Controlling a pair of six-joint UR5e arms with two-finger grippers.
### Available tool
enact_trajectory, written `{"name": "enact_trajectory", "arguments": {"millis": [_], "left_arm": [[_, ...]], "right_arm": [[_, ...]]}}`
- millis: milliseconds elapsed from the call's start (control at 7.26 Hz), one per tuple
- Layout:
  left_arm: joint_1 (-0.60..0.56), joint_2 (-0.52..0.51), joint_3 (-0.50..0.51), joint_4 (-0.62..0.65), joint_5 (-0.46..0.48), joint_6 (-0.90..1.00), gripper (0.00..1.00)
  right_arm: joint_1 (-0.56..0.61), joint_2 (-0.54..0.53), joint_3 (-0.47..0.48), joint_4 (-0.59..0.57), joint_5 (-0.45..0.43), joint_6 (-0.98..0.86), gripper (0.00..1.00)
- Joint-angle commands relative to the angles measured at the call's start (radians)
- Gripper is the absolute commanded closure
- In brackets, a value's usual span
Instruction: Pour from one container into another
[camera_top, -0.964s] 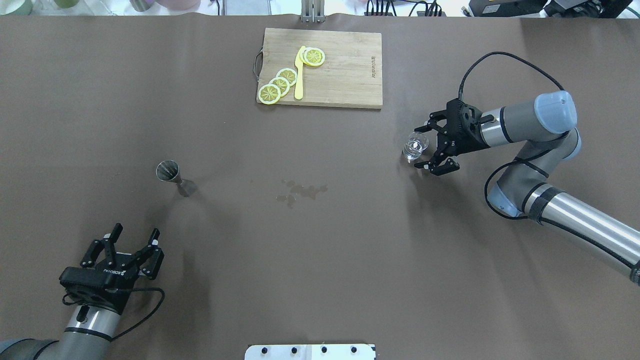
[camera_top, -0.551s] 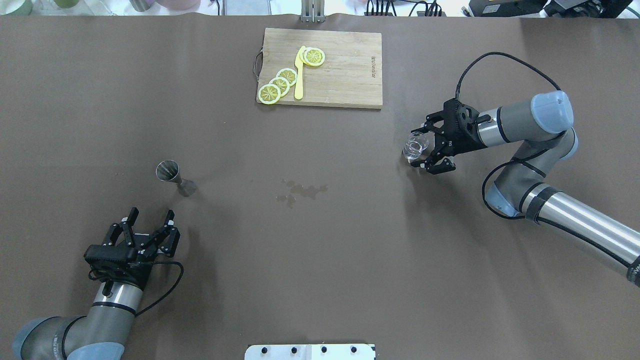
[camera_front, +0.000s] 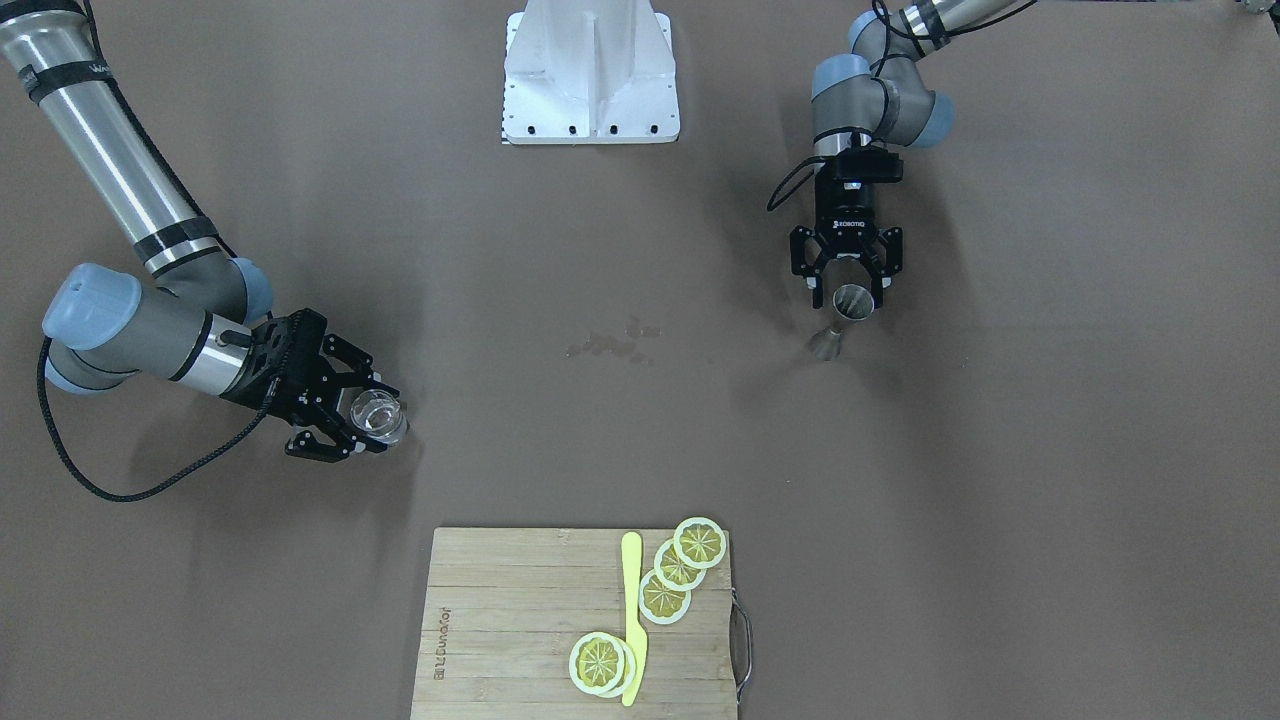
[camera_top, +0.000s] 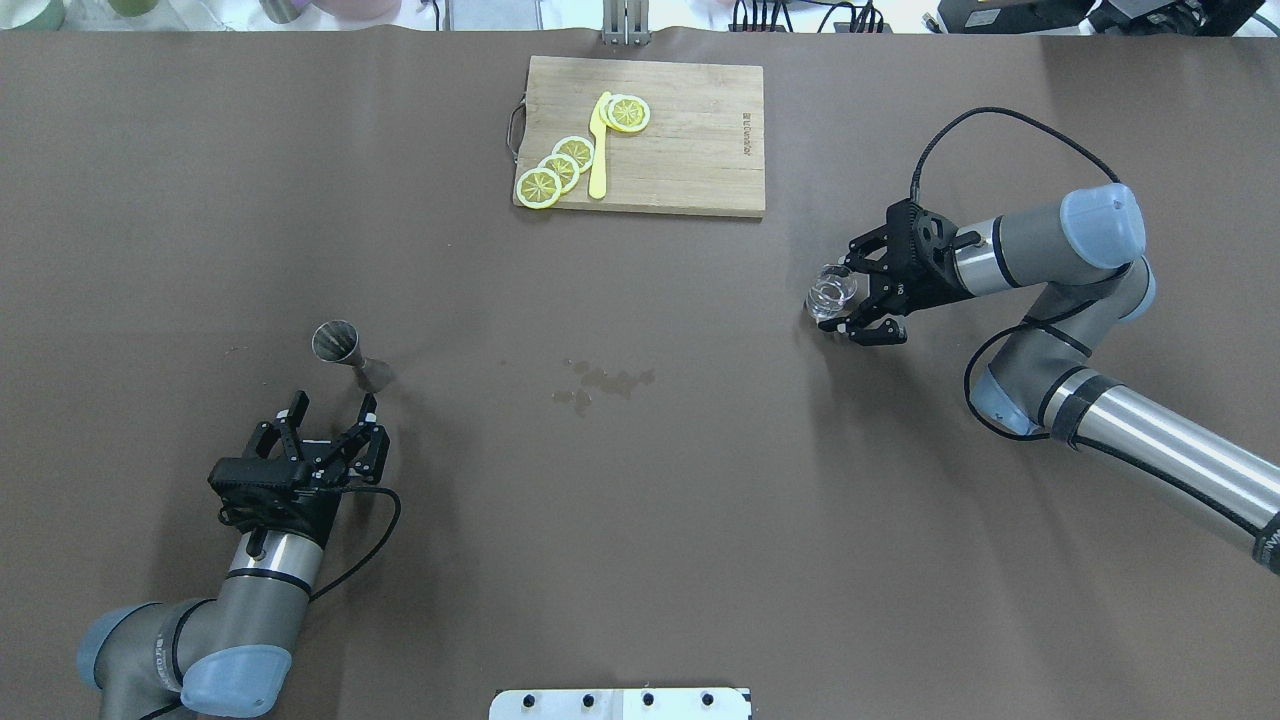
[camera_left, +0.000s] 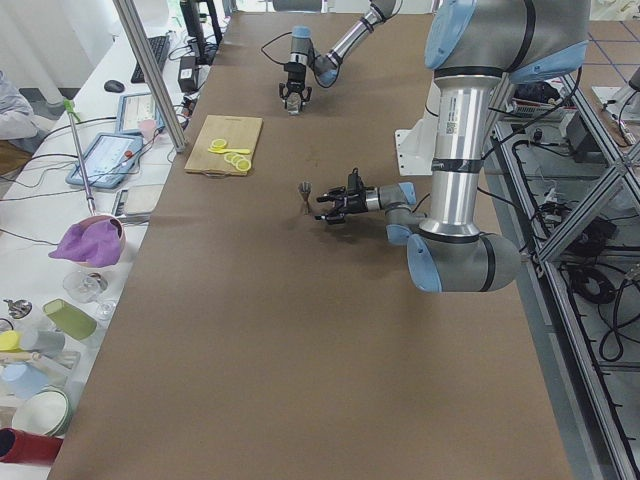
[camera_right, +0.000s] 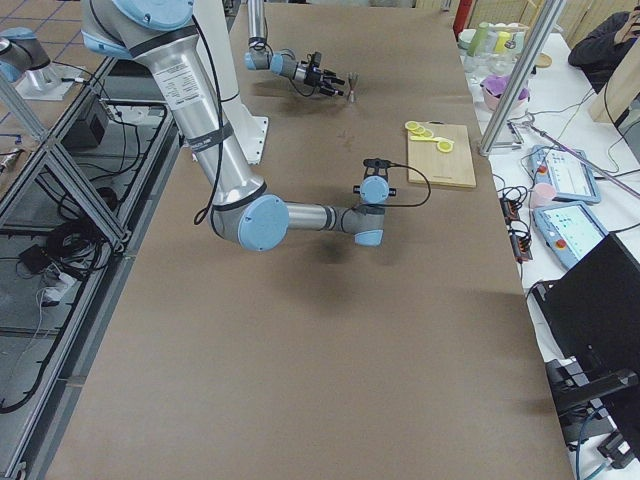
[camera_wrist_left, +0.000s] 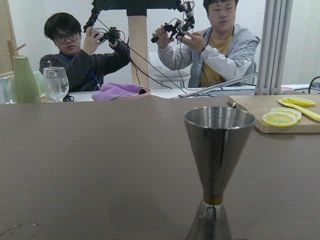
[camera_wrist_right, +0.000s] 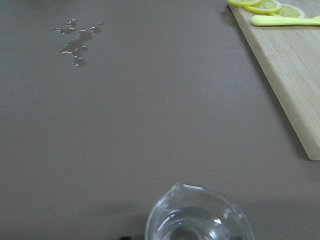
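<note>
Grasps pending: left pincer (camera_top: 333, 403), spread open, has advanced almost to jigger (camera_top: 340, 346); right pincer (camera_top: 849, 295) has narrowed around drinking glass (camera_top: 829, 291), grip not discernible.

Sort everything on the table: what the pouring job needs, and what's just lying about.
For the job: glass, at the mouth of the open right gripper; jigger, just ahead of the open left gripper.
Lying about: cutting board, lemon slices, yellow knife, wet patch.
</note>
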Motion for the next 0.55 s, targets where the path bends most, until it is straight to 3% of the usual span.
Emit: {"name": "enact_trajectory", "arguments": {"millis": [0,138,413], "left_arm": [[-0.043,-0.056,0.048,0.005,-0.025,0.002,0.19],[-0.055,-0.067,0.048,0.006,-0.025,0.002,0.20],[-0.092,-0.081,0.043,0.008,-0.023,0.004,0.26]], "right_arm": [[0.000,-0.003,-0.001,0.000,0.002,0.000,0.43],[0.001,-0.003,-0.001,0.000,0.005,0.000,0.52],[0.017,-0.002,0.002,0.000,0.011,0.005,0.85]]}}
